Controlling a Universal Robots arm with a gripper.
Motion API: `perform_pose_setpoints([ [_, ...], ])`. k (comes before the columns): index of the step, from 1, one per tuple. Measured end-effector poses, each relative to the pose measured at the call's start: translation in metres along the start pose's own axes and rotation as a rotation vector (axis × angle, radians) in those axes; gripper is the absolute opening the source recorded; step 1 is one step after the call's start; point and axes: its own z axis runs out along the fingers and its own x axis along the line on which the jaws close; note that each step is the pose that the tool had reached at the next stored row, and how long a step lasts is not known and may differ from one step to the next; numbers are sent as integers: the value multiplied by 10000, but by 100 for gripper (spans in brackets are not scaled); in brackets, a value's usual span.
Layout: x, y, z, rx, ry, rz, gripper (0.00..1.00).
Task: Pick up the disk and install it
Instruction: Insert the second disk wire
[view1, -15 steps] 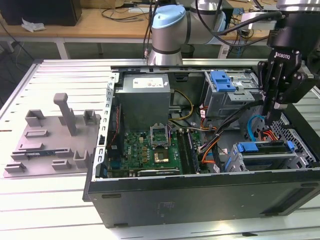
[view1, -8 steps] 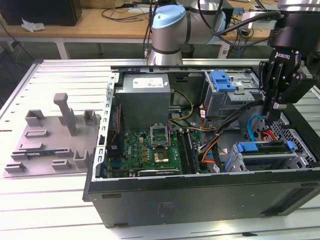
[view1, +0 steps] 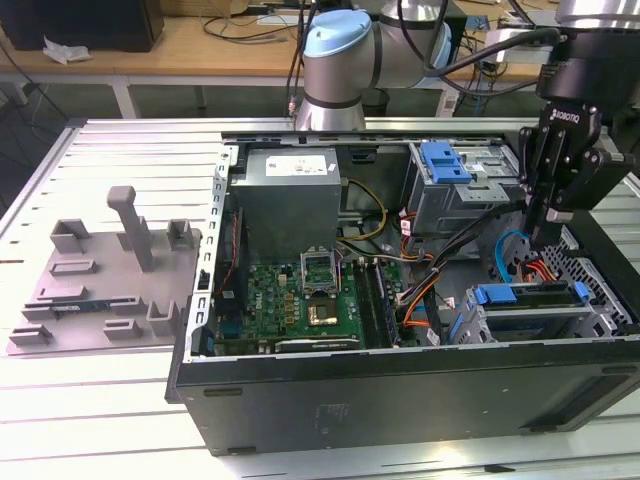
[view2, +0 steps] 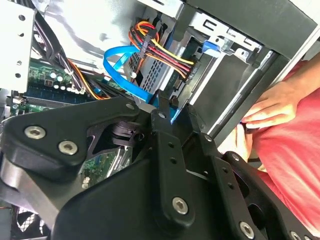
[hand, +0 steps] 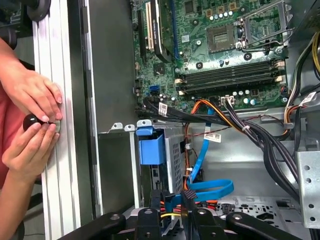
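In the exterior view the gripper (view1: 540, 236) hangs inside the computer case (view1: 400, 405), fingers slightly parted, just above the disk (view1: 530, 298) seated in its drive cage (view1: 478, 326).

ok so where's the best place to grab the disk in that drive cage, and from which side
Probably by its exposed top edge, along the blue carrier rail, coming straight down from above. The disk seems to stand on edge in the drive cage, whose walls cover its faces, and cables crowd one end.
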Motion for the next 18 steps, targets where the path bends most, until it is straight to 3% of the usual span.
perform_pose_setpoints([
  [8, 5, -1, 17, -34, -2, 83, 29],
  [10, 16, -3, 22, -64, -4, 157, 16],
  [18, 29, -4, 27, -100, -11, 244, 16],
])
